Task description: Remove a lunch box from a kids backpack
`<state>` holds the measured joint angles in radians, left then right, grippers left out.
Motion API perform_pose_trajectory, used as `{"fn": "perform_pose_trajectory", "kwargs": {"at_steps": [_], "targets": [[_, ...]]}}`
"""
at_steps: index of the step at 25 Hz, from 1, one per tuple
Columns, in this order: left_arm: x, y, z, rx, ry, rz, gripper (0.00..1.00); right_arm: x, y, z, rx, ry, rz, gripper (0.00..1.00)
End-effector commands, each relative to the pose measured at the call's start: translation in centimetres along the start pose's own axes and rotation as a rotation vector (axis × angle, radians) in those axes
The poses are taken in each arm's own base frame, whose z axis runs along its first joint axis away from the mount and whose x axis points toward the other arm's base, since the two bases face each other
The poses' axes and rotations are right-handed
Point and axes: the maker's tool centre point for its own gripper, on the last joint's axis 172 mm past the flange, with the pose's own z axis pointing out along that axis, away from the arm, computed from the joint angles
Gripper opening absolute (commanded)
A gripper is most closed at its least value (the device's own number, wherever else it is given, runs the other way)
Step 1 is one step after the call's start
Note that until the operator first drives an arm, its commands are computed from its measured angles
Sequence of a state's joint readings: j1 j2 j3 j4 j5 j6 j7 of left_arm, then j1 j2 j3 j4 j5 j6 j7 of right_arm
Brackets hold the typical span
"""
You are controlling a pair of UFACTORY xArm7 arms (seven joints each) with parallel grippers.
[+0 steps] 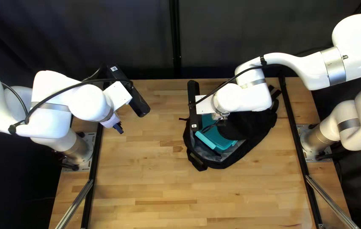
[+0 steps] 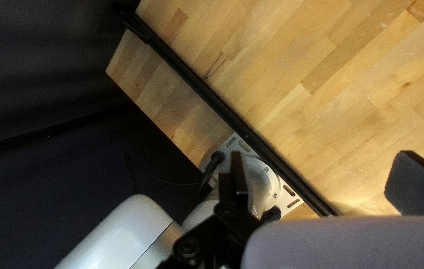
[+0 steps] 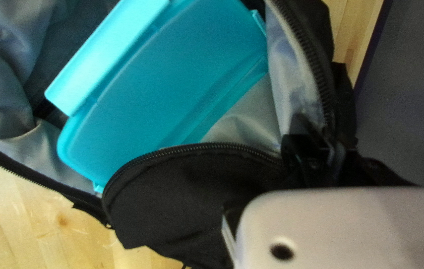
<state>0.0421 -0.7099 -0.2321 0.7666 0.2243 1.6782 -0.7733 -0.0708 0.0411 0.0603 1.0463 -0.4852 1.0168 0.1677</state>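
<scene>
Right hand (image 1: 221, 120) pinches the open backpack (image 1: 259, 136), a teal lunch box (image 1: 217, 141) inside; left hand (image 1: 119, 127) is spread.

L arm (image 1: 51, 121) bent | L hand (image 1: 119, 127) tilted, spread wide | R arm (image 1: 292, 68) extd | R hand (image 1: 220, 116) prob. aimed down

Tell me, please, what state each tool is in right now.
Left tool: open, holding nothing.
Right tool: closed, pinching the backpack.
</scene>
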Motion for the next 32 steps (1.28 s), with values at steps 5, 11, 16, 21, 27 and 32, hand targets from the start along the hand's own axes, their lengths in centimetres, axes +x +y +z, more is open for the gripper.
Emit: {"fn": "perform_pose_trajectory", "kwargs": {"at_steps": [5, 11, 16, 21, 27, 32], "targets": [[1.0, 6.6, 0.3, -0.017, 0.150, 0.204, 1.00, 0.5, 0.3, 0.2, 0.019, 0.017, 0.011, 0.00], [-1.1, 11.9, 5.6, -0.051, 0.236, 0.379, 1.00, 0.4, 0.9, -0.5, 0.026, 0.029, 0.012, 0.00], [-1.4, 17.3, 10.3, -0.118, 0.266, 0.461, 1.00, 0.3, 1.0, -0.8, 0.031, 0.038, 0.015, 0.00], [-0.2, 20.2, 10.0, -0.178, 0.289, 0.558, 1.00, 0.7, 1.2, -1.3, 0.037, 0.042, 0.020, 0.00], [0.5, 22.0, 9.5, -0.216, 0.324, 0.616, 1.00, 1.7, 2.0, -3.8, 0.053, 0.047, 0.030, 0.00], [2.7, 25.4, 10.6, -0.261, 0.351, 0.646, 1.00, 2.3, 2.1, -4.8, 0.057, 0.044, 0.029, 0.00]]}}
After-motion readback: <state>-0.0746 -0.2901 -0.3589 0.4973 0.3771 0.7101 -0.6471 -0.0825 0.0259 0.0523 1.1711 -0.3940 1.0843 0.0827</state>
